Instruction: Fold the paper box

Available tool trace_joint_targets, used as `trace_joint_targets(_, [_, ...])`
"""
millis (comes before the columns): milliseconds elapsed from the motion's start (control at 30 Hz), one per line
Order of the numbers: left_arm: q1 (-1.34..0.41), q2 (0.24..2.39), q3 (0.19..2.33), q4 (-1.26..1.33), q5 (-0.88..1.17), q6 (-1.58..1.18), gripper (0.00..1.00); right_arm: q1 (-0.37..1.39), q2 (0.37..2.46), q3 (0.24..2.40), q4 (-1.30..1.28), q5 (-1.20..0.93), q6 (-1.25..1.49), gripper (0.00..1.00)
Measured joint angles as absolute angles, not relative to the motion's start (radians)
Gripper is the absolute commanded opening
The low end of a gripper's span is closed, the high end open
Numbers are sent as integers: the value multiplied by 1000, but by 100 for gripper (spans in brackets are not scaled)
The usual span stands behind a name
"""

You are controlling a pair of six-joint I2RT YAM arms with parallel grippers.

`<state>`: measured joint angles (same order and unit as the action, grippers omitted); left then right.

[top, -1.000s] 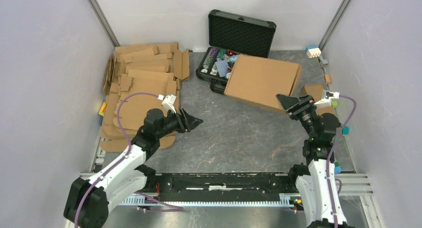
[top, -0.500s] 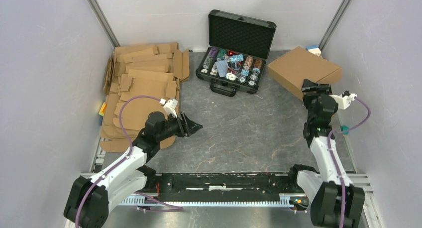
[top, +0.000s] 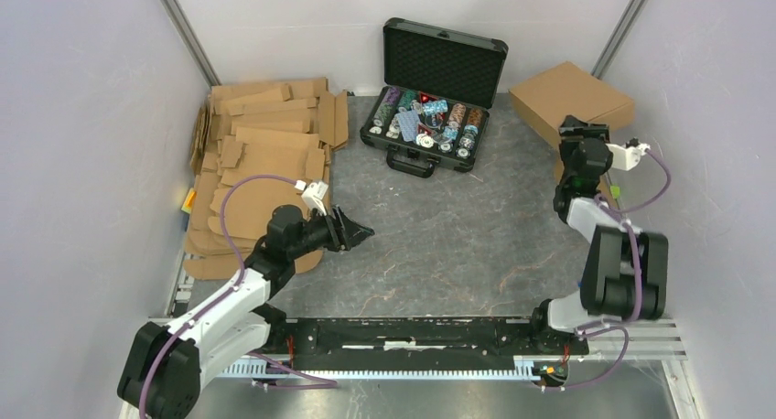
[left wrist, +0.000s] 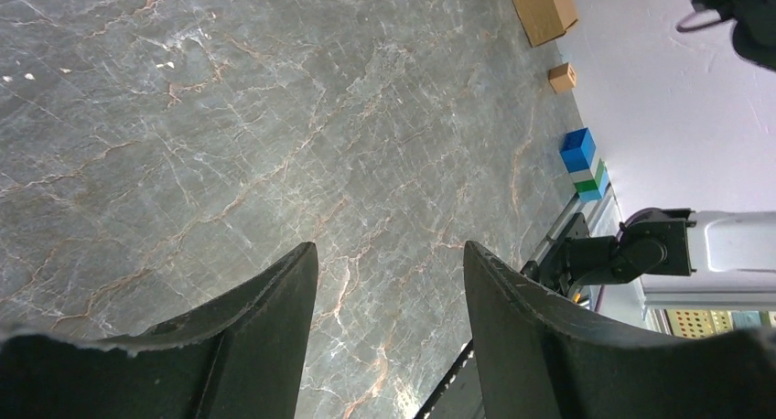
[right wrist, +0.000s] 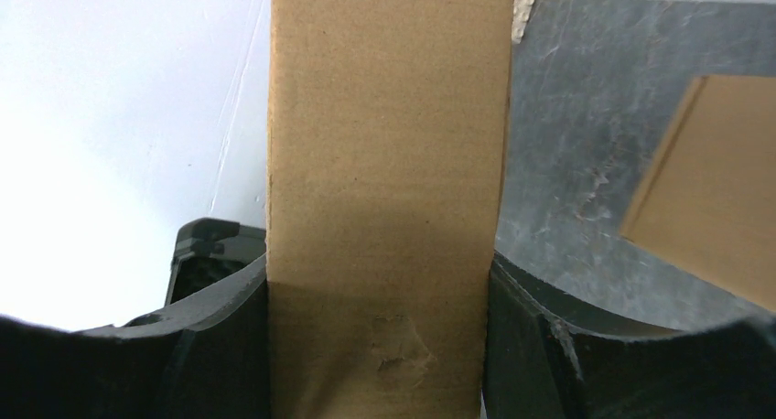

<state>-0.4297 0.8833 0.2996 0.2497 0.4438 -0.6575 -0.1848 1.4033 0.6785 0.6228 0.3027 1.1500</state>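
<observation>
The paper box [top: 570,94] is a folded, closed brown cardboard box held up at the back right corner, near the wall. My right gripper [top: 580,131] is shut on its near side. In the right wrist view the box's narrow wall [right wrist: 389,163] fills the gap of the right gripper [right wrist: 377,268], and both fingers press its faces. My left gripper [top: 359,227] hovers left of the table's middle, open. In the left wrist view the left gripper [left wrist: 389,250] has only the grey table between its fingers.
An open black case [top: 430,117] full of chips stands at the back centre. A pile of flat cardboard sheets [top: 265,145] covers the back left. A smaller brown box [right wrist: 723,190] lies on the floor by the right arm. Blue and green blocks [left wrist: 581,163] sit at the right edge.
My right arm has swung the paper box from above the black case to the back right corner and has stretched out that way. The left arm has barely moved.
</observation>
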Motion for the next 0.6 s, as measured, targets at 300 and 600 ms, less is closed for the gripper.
trace_joint_targets(300, [-430, 893, 299, 263, 455, -657, 67, -183, 1684, 889, 628, 252, 1207, 98])
trace_joint_targets(600, [-430, 897, 299, 263, 455, -657, 68, -216, 1403, 832, 265, 377, 1141, 98])
